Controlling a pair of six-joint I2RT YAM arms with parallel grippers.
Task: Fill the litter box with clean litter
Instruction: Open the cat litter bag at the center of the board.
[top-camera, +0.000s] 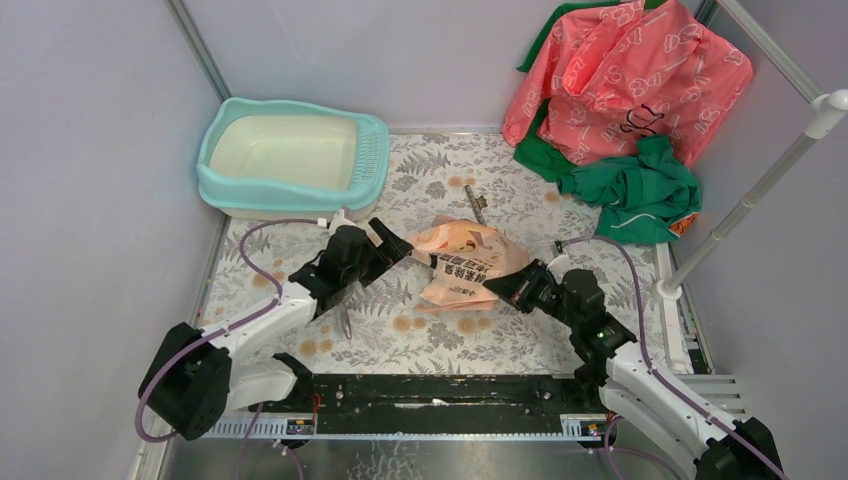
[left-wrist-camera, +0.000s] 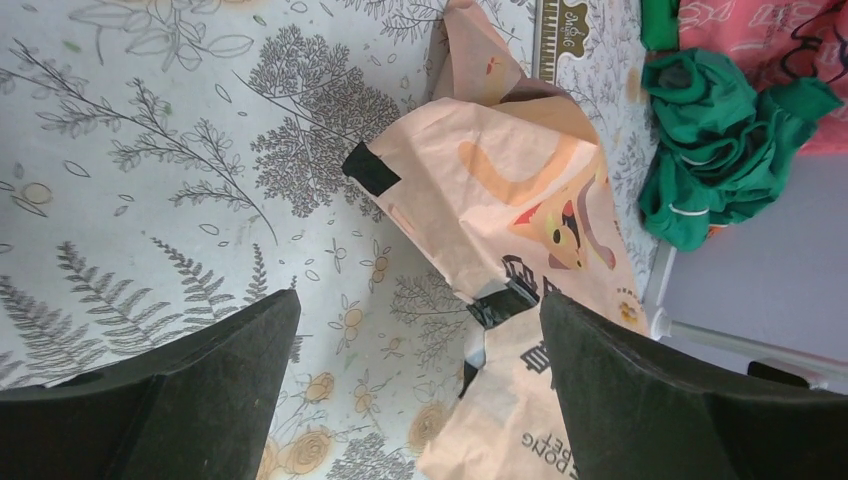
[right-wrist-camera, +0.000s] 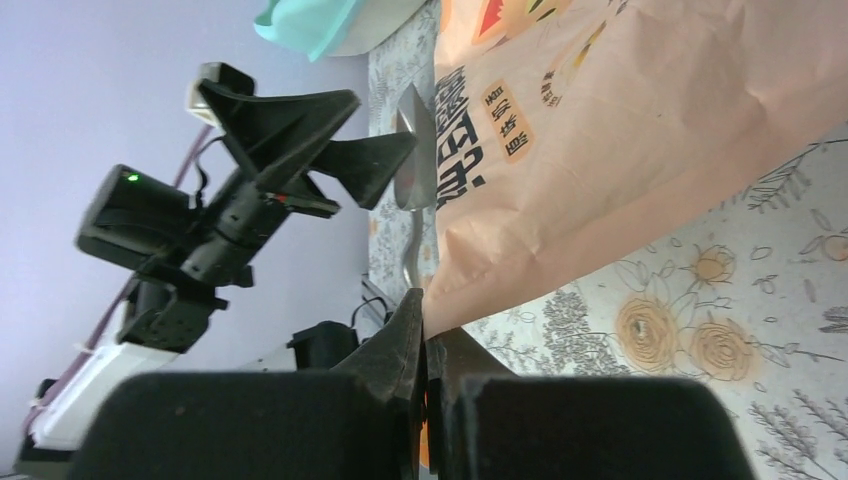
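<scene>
Litter box (top-camera: 372, 150): far left corner of desk (top-camera: 545, 335), pan bare; no litter visible, presumably inside the bag (top-camera: 465, 262). Left claw (top-camera: 397, 243): open beside the bag's left edge, likely for a second hold. Right claw (top-camera: 503, 288): clamped on the bag's near right edge, anchoring it.

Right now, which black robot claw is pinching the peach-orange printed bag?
The right gripper: its two black fingers are shut on the edge of the peach-orange printed bag. The left gripper is wide open, holding nothing.

The floral table (top-camera: 420, 335) carries the litter box (top-camera: 368, 152) far left, a pink-orange bag (top-camera: 465, 262) centrally, bundled cloths (top-camera: 625, 110) far right.
</scene>
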